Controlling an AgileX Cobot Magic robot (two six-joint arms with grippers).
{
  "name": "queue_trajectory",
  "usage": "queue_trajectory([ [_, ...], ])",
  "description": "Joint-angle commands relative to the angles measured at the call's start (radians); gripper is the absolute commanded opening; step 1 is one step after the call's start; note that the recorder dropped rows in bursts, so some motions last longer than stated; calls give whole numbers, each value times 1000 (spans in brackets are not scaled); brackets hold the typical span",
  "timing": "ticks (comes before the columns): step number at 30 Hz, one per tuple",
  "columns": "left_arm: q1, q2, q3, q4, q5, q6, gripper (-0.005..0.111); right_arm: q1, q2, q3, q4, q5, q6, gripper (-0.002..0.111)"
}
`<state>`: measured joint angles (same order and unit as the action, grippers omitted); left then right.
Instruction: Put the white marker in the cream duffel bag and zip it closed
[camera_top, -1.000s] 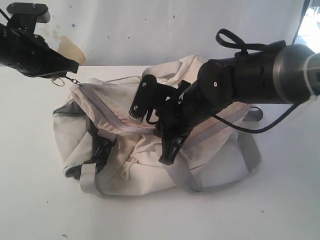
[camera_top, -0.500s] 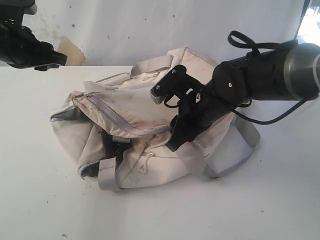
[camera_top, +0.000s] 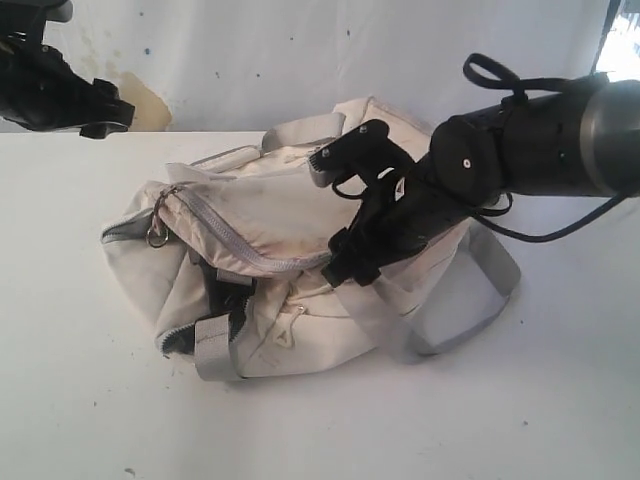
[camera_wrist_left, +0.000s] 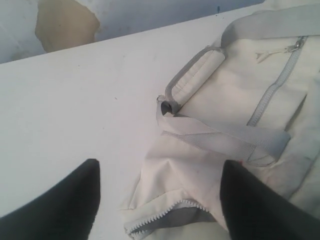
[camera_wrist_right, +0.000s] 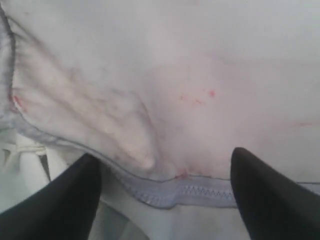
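The cream duffel bag (camera_top: 270, 200) lies slumped in the middle of the white table, its grey zipper (camera_top: 235, 245) running across the top. The zipper's ring pull (camera_top: 157, 237) rests loose at the bag's left end. A short stretch of zipper teeth (camera_wrist_left: 160, 222) gapes at that end. My left gripper (camera_wrist_left: 160, 200) is open and empty, raised off to the upper left of the bag (camera_top: 105, 115). My right gripper (camera_top: 335, 215) hovers open over the bag's middle, its fingers straddling the zipper seam (camera_wrist_right: 200, 192) and holding nothing. The white marker is out of view.
Grey webbing straps (camera_top: 470, 300) loop out from the bag's right side onto the table (camera_top: 80, 400). A padded handle wrap (camera_wrist_left: 195, 75) lies on the table by the bag. Behind the table stands a white wall with a tan patch (camera_top: 150, 105).
Both grippers have opened. The left one let go of the ring pull and drew back up and left. The right one released the fabric and rose; the bag stayed roughly where it was.
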<state>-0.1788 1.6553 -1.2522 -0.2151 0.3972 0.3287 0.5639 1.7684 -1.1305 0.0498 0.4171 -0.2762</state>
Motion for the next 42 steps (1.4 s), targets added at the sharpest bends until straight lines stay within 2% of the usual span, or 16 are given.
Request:
queue_trajectory([
  [1,-17,-52,-5,-12,2,-84,53,-6,-89,3,7,30,110,68],
  [5,-47,-95,-7,-12,24,-261,35,-6,-178,3,7,88,140,68],
  [8,-75,-115,-7,29,43,-274,27,-6,-240,3,-8,156,303,64],
  [13,-91,-124,-7,82,141,-284,16,-6,-289,3,-158,245,403,44],
  [18,-91,-124,-5,196,287,-276,2,-8,-289,3,-167,318,435,12],
  [20,-91,-124,-3,244,343,-268,0,-17,-289,3,-178,336,435,1],
  [22,-91,-129,15,249,359,-273,0,-43,-289,3,-175,362,436,0],
  [31,-72,-194,133,235,270,-279,0,-226,-259,24,-124,430,422,0],
  [37,27,-214,187,174,294,-352,0,-337,-216,51,-101,421,400,0],
  [42,111,-214,193,163,314,-379,0,-426,-181,51,-50,409,299,0],
])
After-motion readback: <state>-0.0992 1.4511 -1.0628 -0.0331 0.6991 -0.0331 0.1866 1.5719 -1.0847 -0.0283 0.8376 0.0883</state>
